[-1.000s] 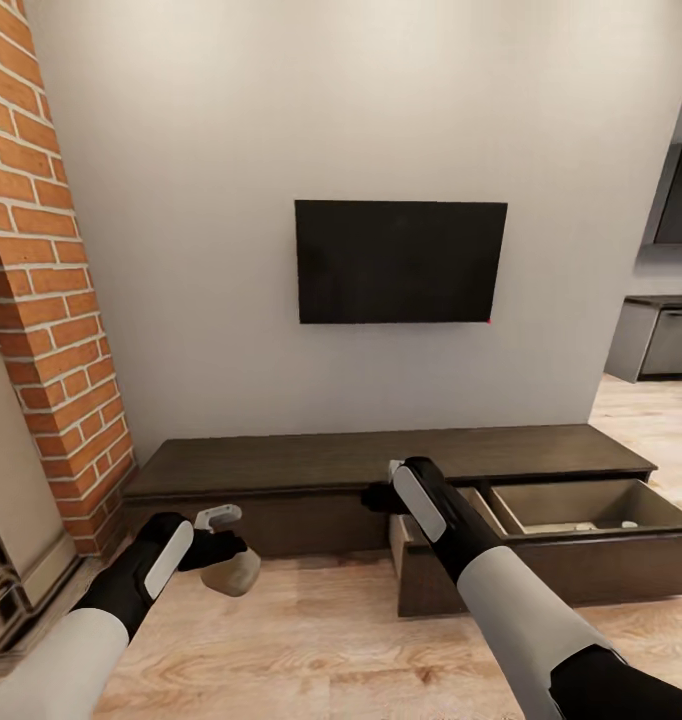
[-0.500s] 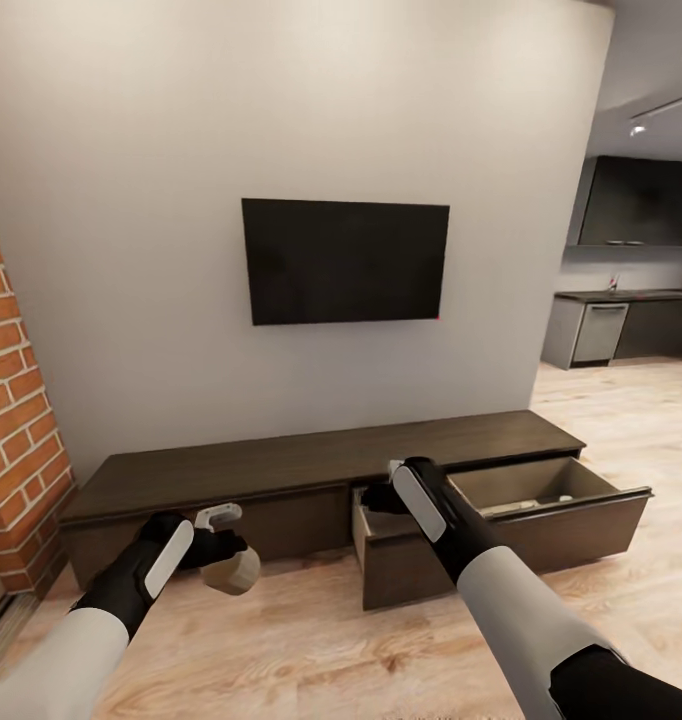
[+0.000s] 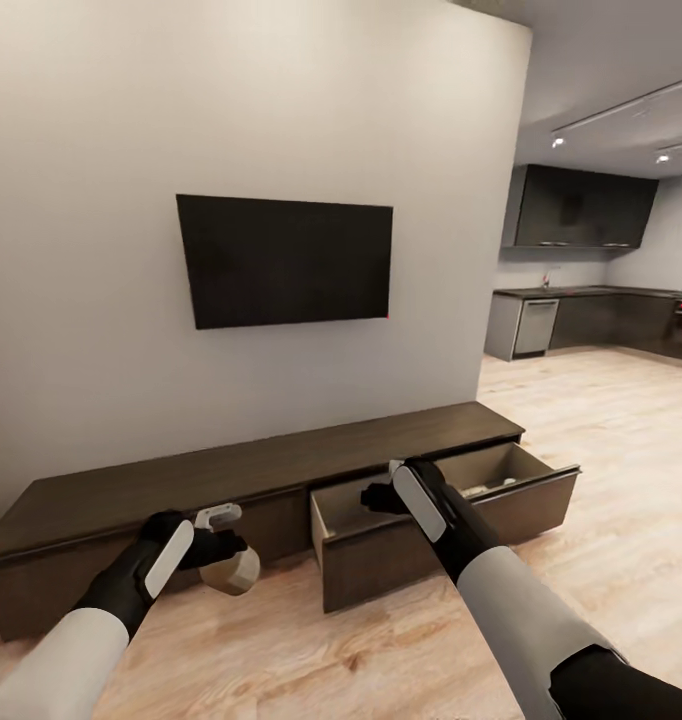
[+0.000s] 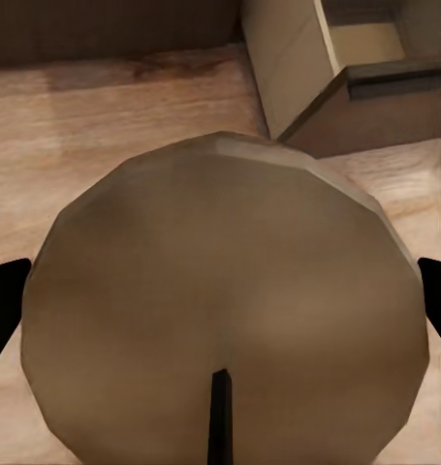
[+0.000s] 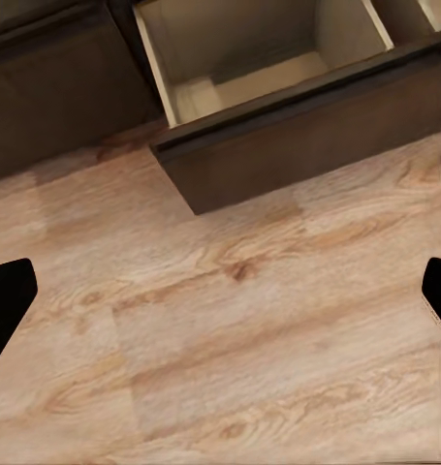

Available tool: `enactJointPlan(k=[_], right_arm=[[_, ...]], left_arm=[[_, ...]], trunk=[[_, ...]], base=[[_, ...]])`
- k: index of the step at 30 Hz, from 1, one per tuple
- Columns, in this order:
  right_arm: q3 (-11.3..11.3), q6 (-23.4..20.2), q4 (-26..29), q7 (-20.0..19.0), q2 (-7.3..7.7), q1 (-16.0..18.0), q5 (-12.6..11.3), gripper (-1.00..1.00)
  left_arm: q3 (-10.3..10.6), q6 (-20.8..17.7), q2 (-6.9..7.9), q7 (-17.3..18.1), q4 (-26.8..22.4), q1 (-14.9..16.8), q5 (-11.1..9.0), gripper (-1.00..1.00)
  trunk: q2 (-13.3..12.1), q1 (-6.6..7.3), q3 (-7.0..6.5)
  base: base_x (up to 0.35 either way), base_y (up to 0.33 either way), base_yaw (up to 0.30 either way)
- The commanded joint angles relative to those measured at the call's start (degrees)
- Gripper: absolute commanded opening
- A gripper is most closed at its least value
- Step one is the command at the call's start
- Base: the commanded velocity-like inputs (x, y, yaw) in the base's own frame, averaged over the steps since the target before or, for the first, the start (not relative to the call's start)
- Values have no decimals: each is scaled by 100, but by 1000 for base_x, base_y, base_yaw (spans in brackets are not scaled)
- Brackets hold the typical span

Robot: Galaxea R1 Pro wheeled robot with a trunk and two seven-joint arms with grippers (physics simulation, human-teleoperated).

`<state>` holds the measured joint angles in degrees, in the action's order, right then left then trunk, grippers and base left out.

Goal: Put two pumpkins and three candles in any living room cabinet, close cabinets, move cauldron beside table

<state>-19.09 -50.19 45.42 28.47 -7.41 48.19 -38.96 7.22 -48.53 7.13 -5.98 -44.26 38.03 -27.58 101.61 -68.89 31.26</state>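
Note:
My left gripper [image 3: 224, 556] is shut on a tan candle [image 3: 231, 572], held above the wood floor in front of the long dark cabinet [image 3: 231, 468]. In the left wrist view the candle [image 4: 220, 310] sits between the two dark fingertips. Two of the cabinet's drawers stand pulled out: a middle one [image 3: 376, 555] and a right one [image 3: 529, 498]. Small pale things [image 3: 476, 488] lie in the right drawer, too small to identify. My right gripper [image 3: 376, 497] hangs open and empty over the wood floor in front of the middle drawer. The right wrist view looks down on the light-sided drawer [image 5: 249, 77].
A black TV [image 3: 286, 260] hangs on the grey wall above the cabinet. To the right, wood floor [image 3: 621, 430] runs into a dark kitchen [image 3: 581, 320]. The pulled-out drawers jut onto the floor in front of the cabinet.
The camera has swung to the right, so the cabinet and TV slid left in the picture and the brick wall left it. Both arms hold the same pose.

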Motion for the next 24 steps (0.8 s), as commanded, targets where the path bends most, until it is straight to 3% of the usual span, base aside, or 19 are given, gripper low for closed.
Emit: enactJointPlan(k=[1, 24], right_arm=[[-16, -2, 2, 56, 2, 6, -59, 100], [-16, -7, 2, 53, -1, 6, -59, 100]], left_arm=[[25, -16, 8, -59, -13, 3, -72, -100], [25, -16, 8, -57, -13, 3, -72, -100]], trunk=[[4, 0, 7], [4, 0, 7]], base=[[72, -79, -290], [79, -85, -289]])
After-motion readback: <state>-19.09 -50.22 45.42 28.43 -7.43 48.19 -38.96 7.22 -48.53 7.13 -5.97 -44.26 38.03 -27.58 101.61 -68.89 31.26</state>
